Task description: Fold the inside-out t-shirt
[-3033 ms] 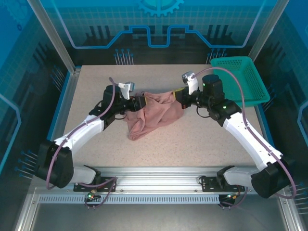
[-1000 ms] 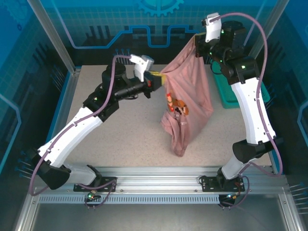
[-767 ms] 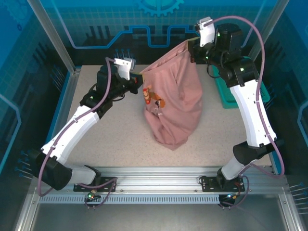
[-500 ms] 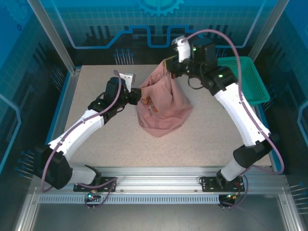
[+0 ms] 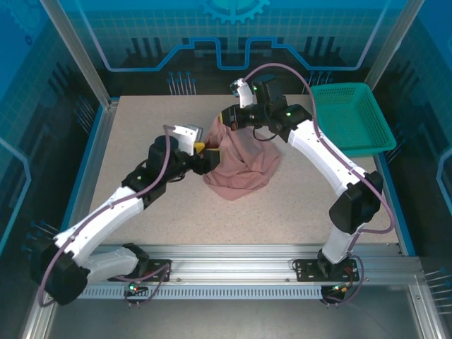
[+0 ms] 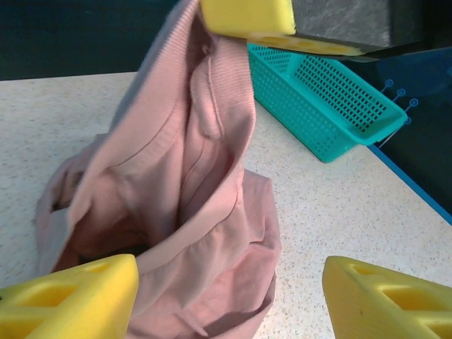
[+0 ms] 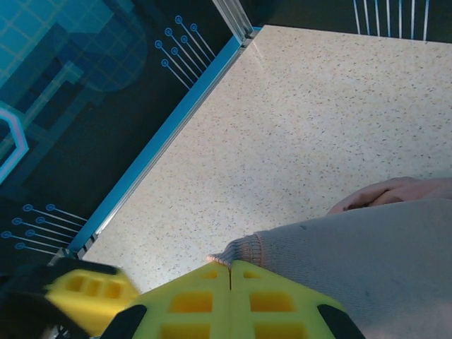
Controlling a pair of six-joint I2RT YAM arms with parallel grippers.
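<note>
- The t-shirt (image 5: 244, 166) sits just above the centre of the top view. Most of it is a loose pink heap on the tabletop (image 5: 282, 212), with one edge lifted toward the upper middle of the frame.
- The right end effector (image 7: 230, 279) has its yellow fingers pressed together on a ribbed edge of the cloth, and the rest of the shirt hangs down from that pinch.
- The left end effector (image 5: 203, 148) is at the heap's left side with its fingers spread. In its wrist view the cloth lies between them, but nothing is pinched.
- We judge the step in hand to be a fresh grasp by the left side, so that the shirt can be spread out.
- To do it well, we would close on a single clear edge rather than on bunched folds. We would hold the right pinch high enough to separate the layers, then draw the two holds apart evenly.
- The tabletop is pale and speckled, with bare room on both sides of the heap for laying the shirt flat.
- A teal mesh basket (image 5: 353, 116) stands at the upper right, well apart from the shirt.
- Blue patterned panels and metal posts enclose the space.
</note>
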